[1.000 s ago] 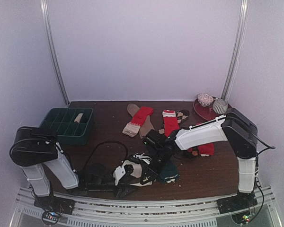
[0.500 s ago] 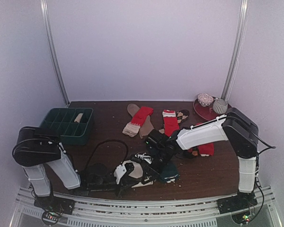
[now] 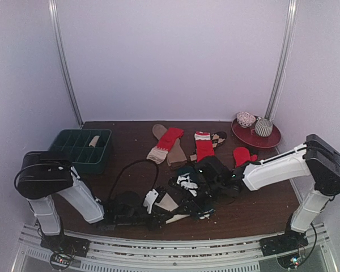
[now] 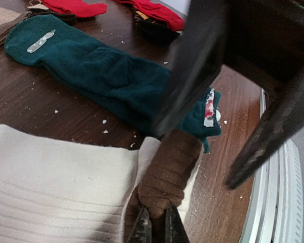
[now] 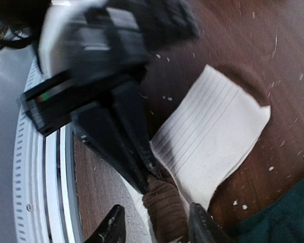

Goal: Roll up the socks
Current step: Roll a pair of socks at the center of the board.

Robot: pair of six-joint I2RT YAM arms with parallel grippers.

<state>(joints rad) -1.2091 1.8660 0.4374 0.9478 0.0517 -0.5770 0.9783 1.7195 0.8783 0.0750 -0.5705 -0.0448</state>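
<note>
A brown sock (image 4: 169, 169), rolled into a tight bundle, lies on the edge of a flat cream sock (image 4: 55, 192). My left gripper (image 4: 157, 213) is shut on the near end of the brown roll (image 5: 164, 205). My right gripper (image 5: 156, 208) is open, its fingers (image 5: 112, 229) standing either side of the roll's other end without touching it. A dark teal sock (image 4: 101, 71) lies flat just past the roll. From above, both grippers meet low at the front centre, left (image 3: 158, 205) and right (image 3: 190, 187). Red socks (image 3: 204, 148) and another brown one (image 3: 175, 152) lie farther back.
A dark green compartment tray (image 3: 73, 148) with one roll in it stands at the back left. A red plate (image 3: 267, 139) carrying a patterned bowl and a striped cup sits at the back right. The table's front rail (image 4: 273, 202) runs close beside the roll. Pale crumbs dot the wood.
My left gripper closed on the brown roll and slid a little right. My right gripper's jaws widened off the roll, and that arm stretched out lower with its elbow swung right.
</note>
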